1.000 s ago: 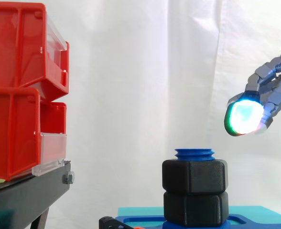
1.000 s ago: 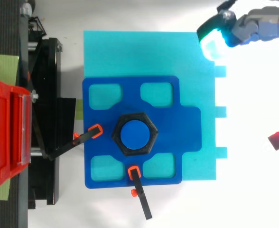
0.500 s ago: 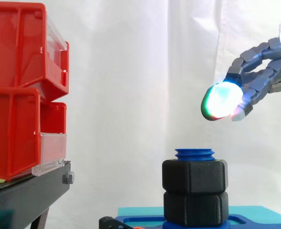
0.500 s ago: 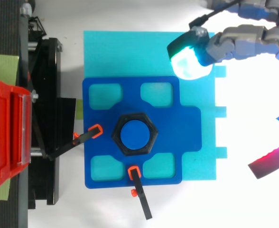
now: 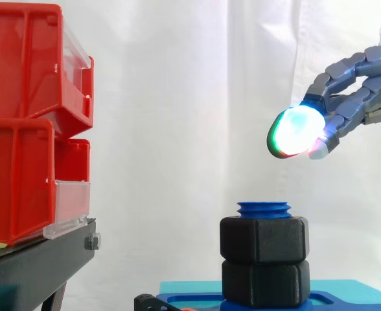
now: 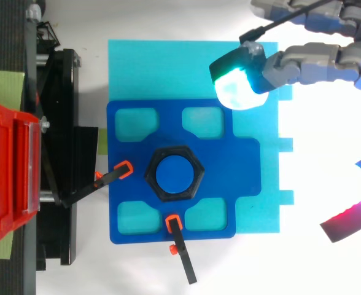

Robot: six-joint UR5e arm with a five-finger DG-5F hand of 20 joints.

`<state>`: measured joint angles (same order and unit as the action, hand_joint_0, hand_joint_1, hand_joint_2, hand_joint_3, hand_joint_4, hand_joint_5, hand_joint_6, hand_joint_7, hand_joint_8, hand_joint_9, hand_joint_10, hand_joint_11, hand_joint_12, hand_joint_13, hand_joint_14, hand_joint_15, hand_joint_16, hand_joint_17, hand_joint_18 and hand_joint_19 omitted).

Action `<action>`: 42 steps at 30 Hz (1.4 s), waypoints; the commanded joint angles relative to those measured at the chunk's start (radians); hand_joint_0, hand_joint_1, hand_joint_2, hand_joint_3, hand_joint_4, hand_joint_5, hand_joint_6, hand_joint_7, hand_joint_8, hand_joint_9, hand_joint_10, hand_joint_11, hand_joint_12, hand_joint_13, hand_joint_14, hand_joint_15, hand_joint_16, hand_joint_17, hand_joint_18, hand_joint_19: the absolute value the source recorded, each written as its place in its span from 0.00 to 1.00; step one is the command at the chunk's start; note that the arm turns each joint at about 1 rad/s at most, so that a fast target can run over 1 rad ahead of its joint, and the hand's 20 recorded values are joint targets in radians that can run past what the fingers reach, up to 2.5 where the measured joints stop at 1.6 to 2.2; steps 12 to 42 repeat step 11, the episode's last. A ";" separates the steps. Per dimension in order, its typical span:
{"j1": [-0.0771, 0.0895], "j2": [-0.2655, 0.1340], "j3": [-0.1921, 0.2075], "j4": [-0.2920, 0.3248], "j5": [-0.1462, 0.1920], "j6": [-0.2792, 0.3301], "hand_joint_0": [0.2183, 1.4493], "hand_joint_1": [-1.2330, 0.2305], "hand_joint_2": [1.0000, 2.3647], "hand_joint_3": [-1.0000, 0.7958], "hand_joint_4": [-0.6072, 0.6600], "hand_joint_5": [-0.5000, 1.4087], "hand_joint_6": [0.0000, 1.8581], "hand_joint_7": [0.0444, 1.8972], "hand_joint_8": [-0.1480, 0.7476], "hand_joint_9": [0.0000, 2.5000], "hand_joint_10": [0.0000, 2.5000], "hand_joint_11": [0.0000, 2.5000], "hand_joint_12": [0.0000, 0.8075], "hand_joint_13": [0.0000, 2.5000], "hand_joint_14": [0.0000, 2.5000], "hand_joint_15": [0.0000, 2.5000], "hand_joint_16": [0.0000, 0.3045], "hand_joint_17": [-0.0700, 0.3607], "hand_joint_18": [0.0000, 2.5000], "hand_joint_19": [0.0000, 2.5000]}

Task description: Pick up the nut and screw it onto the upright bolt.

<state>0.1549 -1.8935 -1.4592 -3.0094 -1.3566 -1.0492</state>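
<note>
Fingers (image 5: pixel 349 110) loosely extended and spread apart, released, grasping nothing. Leading pad (image 5: pixel 293 131) glows green-cyan. From the side it hangs above and a little right of the bolt (image 5: pixel 263 208), with clear air between. From above, the same pad sits over the corner where the blue plate (image 6: pixel 242 160) meets the cyan base (image 6: pixel 168 67), apart from the nut (image 6: pixel 150 174). Another pad (image 6: pixel 346 221), magenta-red, lies off the base's right side. Hand (image 6: pixel 309 64) enters from the right.

Nut is threaded on the upright bolt, a few blue threads showing above it. It rests on a lower hex block (image 5: pixel 264 282). Two orange-tipped clamps (image 6: pixel 124 169) touch the plate's edges. Red bins (image 5: pixel 22 129) on a black stand (image 5: pixel 35 265) are at the left.
</note>
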 commanded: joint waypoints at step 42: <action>0.000 -0.001 -0.001 0.000 0.001 0.000 0.19 0.63 0.00 0.28 0.58 0.13 0.27 0.37 0.42 0.00 0.00 0.00 0.50 0.00 0.00 0.00 0.18 0.45 0.00 0.00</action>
